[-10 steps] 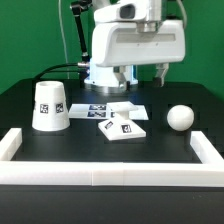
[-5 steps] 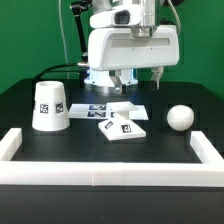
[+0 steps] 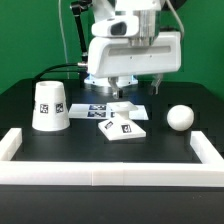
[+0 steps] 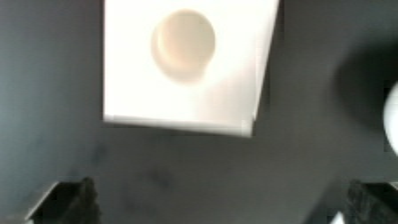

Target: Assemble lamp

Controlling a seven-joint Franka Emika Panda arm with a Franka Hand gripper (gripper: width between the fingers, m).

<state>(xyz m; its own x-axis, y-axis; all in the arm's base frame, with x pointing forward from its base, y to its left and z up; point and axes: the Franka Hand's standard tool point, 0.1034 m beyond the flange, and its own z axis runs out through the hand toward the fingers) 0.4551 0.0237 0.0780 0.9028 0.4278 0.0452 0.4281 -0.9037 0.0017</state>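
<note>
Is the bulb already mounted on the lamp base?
No, the bulb sits apart from the base, off to the exterior view's right of it.

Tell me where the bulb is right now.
The bulb lies on the exterior view's right, apart from the square base, near the border rail there.

- The outside camera faces my arm (image 3: 135, 45) across the table (image 3: 20, 105) from mid range, slightly above.
- My wrist camera looks straight down, close.
- Both catch the square base (image 3: 122, 127) (image 4: 192, 65).

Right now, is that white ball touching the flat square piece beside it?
Apart. The exterior view shows a strip of bare black table between the bulb and the base.
</note>
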